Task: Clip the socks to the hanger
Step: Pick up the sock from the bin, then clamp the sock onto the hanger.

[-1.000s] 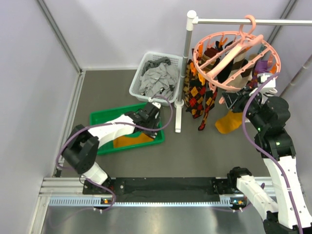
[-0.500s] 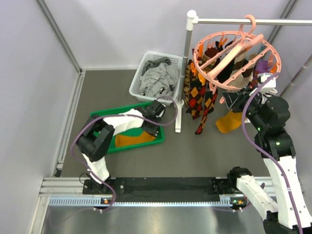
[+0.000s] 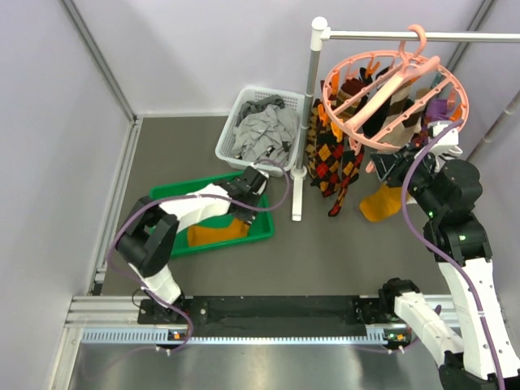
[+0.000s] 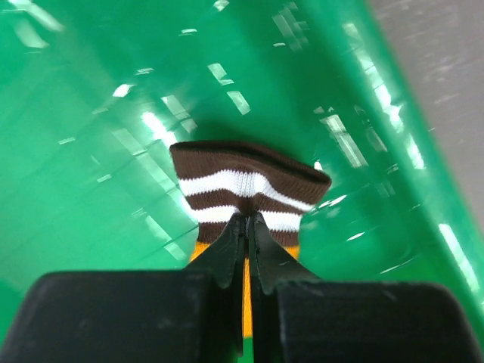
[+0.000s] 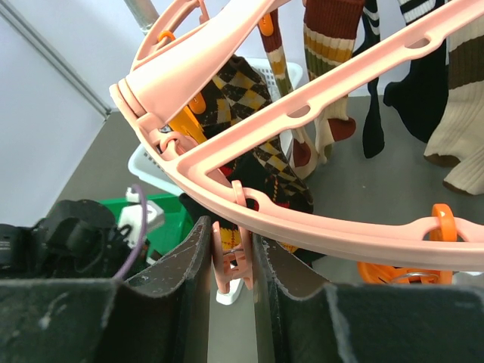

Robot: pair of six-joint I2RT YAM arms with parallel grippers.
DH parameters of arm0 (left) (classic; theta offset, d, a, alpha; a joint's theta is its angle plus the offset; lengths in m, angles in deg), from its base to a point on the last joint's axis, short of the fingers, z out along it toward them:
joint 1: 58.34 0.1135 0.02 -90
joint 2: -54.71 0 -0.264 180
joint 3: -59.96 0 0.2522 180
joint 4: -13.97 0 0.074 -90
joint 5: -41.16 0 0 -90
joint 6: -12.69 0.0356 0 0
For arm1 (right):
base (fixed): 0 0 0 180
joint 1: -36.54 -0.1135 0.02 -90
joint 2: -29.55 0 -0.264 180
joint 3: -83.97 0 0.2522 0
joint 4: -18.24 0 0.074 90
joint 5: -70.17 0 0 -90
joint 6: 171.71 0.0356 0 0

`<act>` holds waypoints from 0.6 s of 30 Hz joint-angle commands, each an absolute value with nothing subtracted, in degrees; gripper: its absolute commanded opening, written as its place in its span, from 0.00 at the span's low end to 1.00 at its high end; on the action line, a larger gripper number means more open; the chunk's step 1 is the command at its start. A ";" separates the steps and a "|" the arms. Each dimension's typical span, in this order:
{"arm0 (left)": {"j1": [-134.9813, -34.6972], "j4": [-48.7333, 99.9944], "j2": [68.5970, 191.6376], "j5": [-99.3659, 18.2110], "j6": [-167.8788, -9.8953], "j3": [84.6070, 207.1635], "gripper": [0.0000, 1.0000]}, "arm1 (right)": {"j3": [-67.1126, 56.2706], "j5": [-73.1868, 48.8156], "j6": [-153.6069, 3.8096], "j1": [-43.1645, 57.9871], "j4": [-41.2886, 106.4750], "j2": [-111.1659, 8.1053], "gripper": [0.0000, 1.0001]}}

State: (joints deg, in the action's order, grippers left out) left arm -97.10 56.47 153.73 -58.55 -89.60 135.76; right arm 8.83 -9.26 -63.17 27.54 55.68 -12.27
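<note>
A mustard-orange sock [image 3: 215, 232] with a brown-and-white striped cuff [image 4: 249, 181] lies in the green tray [image 3: 166, 197]. My left gripper [image 4: 247, 220] is shut on the lower edge of that cuff, fingers pressed together with the fabric pinched between them; from above it sits at the tray's right end [image 3: 245, 209]. The salmon-pink ring hanger [image 3: 390, 91] hangs from the rail. My right gripper [image 5: 231, 236] is under its rim [image 5: 340, 227], shut on a pink clip [image 5: 227, 261]. Another mustard sock [image 3: 380, 203] hangs below the hanger.
A white basket [image 3: 230, 145] of grey garments stands behind the tray. The white rail stand's post [image 3: 305, 122] rises between basket and hanger. Argyle socks [image 3: 329, 158] and dark striped ones [image 5: 333, 30] dangle from the hanger. An orange clip [image 5: 446, 219] sits on the rim right of my fingers.
My left gripper has closed on the sock's striped cuff after shifting about at the tray's right end. The right gripper stays on the pink clip.
</note>
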 commanded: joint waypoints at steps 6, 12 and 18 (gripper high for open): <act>-96.75 51.30 132.69 -68.61 -82.50 134.45 0.00 | 6.76 -9.28 -64.05 27.22 54.41 -12.90 0.00; -96.83 43.48 120.99 -64.58 -76.44 132.95 0.00 | 6.49 -9.37 -64.05 27.22 54.41 -12.81 0.00; -97.19 36.97 113.69 -51.67 -76.25 134.53 0.00 | 5.97 -9.72 -64.40 27.22 54.76 -13.08 0.00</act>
